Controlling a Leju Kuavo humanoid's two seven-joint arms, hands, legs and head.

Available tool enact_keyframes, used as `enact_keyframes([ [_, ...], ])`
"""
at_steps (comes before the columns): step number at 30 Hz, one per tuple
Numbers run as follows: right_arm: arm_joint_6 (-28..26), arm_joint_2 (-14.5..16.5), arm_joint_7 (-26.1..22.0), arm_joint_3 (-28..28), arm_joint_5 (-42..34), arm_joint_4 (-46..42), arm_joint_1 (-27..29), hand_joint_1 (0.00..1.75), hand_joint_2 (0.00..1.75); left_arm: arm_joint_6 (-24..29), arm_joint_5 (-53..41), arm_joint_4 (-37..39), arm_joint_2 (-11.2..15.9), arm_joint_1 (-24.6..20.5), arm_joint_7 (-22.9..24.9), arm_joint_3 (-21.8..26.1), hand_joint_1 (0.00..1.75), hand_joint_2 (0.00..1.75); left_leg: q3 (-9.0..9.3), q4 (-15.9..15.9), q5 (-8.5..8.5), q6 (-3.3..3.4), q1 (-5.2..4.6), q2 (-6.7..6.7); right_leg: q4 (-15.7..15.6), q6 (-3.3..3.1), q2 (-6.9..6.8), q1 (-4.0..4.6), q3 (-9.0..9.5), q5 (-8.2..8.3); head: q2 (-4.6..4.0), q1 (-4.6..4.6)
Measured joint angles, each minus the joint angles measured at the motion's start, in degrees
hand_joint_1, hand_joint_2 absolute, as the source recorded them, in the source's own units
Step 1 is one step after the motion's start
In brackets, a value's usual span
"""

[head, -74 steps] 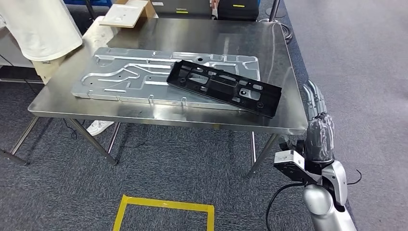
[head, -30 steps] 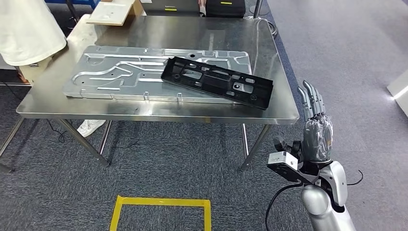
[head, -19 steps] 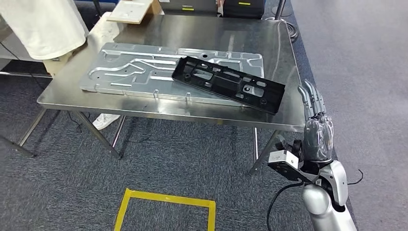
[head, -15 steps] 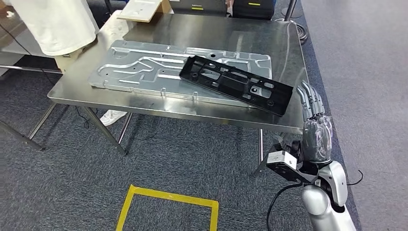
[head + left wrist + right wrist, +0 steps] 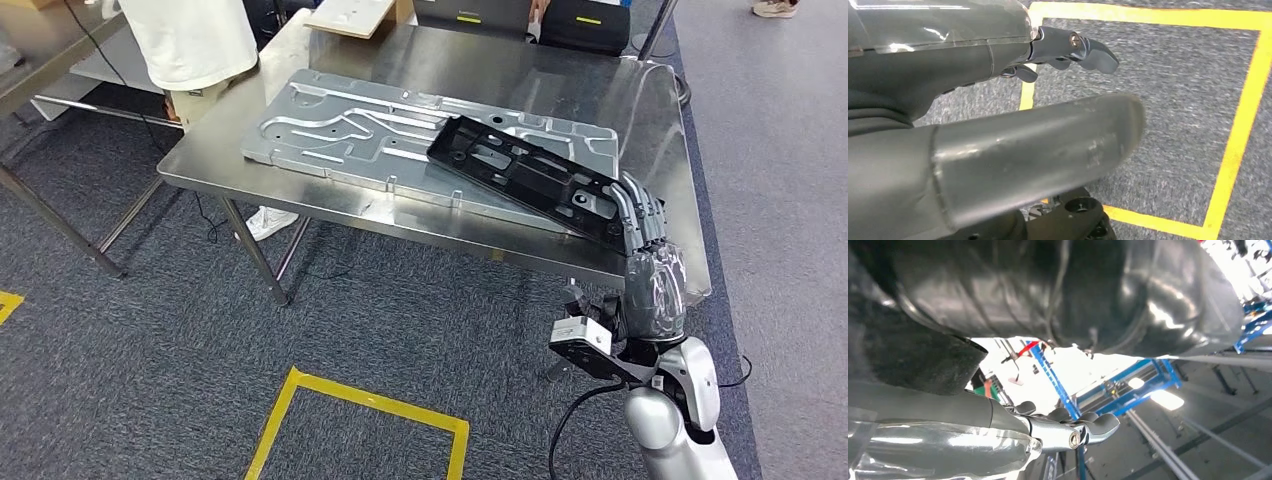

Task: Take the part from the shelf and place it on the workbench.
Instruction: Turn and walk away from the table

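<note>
The long black plastic part (image 5: 530,178) lies flat on the steel workbench (image 5: 480,60), resting partly on a big embossed metal plate (image 5: 340,130). My right hand (image 5: 648,265) is raised by the bench's near right corner, its fingers straight and holding nothing. Its fingertips (image 5: 632,195) overlap the part's near end in the head view; whether they touch it I cannot tell. In the right wrist view that hand (image 5: 998,440) shows its fingers stretched out and bare. My left hand (image 5: 998,100) hangs over the carpet with its fingers (image 5: 1088,50) apart and nothing in them.
A person in a white shirt (image 5: 195,40) stands at the bench's far left corner. A pale board (image 5: 350,15) and black cases (image 5: 590,25) sit at the back edge. A yellow tape square (image 5: 370,410) marks the carpet in front of the bench.
The whole picture has shifted: the camera has turned and the bench now sits further right and closer. My right hand stays raised and empty. The part lies as before.
</note>
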Motion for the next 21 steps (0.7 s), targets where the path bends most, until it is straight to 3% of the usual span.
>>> enact_keyframes([
  [3,0.0,0.0,0.0,0.01,0.0,0.02,0.02,0.0,0.0,0.0,0.0,0.0,0.0,0.02,0.01,0.0,0.0,0.0,0.0,0.04,0.0,-0.01,0.0,-0.23,-0.81,-0.02,0.02,-0.01,0.4,0.71,0.01,0.0],
  [5,-0.05,0.0,0.01,0.03,0.11,0.01,0.03,0.0,0.0,0.0,0.01,0.0,-0.07,0.03,0.08,0.04,0.0,0.0,-0.21,0.32,0.02,-0.46,0.03,-1.36,-7.01,-0.32,1.03,-0.04,3.36,3.57,0.0,0.0],
  [7,-0.13,0.0,0.03,0.07,0.31,-0.01,0.07,0.0,0.0,0.0,0.03,0.0,-0.17,0.13,0.22,0.19,0.0,0.0,-0.75,0.54,0.22,-1.57,0.05,-3.25,-14.42,-1.02,2.26,-0.05,6.76,6.5,-0.01,-0.01],
  [8,-0.15,0.0,0.04,0.09,0.42,-0.01,0.07,0.0,0.0,0.0,0.04,0.0,-0.21,0.22,0.28,0.27,0.0,0.0,-1.09,0.71,0.22,-2.16,0.06,-3.5,-16.0,-1.47,2.39,-0.12,7.37,6.81,-0.01,-0.02],
  [10,-0.15,0.0,0.04,0.1,0.48,-0.02,0.04,0.0,0.0,0.0,0.04,0.0,-0.18,0.25,0.31,0.36,0.0,0.0,-2.13,2.83,-1.35,-2.74,-0.1,-1.47,-16.48,-2.29,1.21,-0.33,7.53,7.11,-0.01,-0.04],
  [12,-0.15,0.0,0.05,0.1,0.55,-0.02,0.15,0.0,0.0,0.0,0.02,0.0,-0.19,0.1,0.34,0.37,0.0,0.0,-5.13,9.57,-5.14,-3.2,-0.04,1.03,-16.58,-2.79,-0.13,-0.13,7.53,7.1,-0.01,-0.06],
  [14,-0.12,0.0,0.07,0.1,0.68,-0.01,0.26,0.0,0.0,0.08,-0.11,0.0,-0.21,0.11,0.51,0.37,0.0,0.0,-8.14,16.35,-7.79,-3.52,0.11,1.73,-16.53,-2.93,-1.5,0.12,7.5,7.01,0.0,-0.06],
  [15,-0.1,0.0,0.1,0.1,0.76,-0.01,0.29,0.0,0.0,0.2,-0.21,0.0,-0.21,0.17,0.64,0.37,0.0,0.0,-8.33,17.0,-7.53,-3.56,0.14,1.85,-16.5,-2.93,-2.13,0.18,7.51,6.97,0.01,-0.07],
  [16,-0.1,0.0,0.13,0.1,0.85,-0.01,0.3,0.0,0.0,0.36,-0.33,0.0,-0.2,0.21,0.76,0.37,0.0,0.0,-7.32,15.24,-6.21,-3.51,0.14,2.04,-16.45,-2.9,-2.73,0.21,7.57,6.9,0.0,-0.07],
  [19,-0.15,0.0,0.21,0.1,0.98,-0.01,0.31,0.0,0.0,0.91,-0.69,0.0,-0.14,0.09,1.02,0.37,0.0,0.0,-1.18,3.66,-1.59,-2.7,-0.24,4.29,-16.19,-2.47,-4.3,0.44,7.85,6.48,-0.01,-0.05],
  [21,-0.25,0.01,0.25,0.12,0.99,-0.02,0.32,0.0,0.0,1.24,-0.92,0.0,-0.13,-0.01,1.07,0.37,0.0,0.0,0.1,0.85,-1.2,-2.0,-0.68,4.97,-16.1,-2.02,-5.17,0.69,7.92,6.32,0.0,-0.04],
])
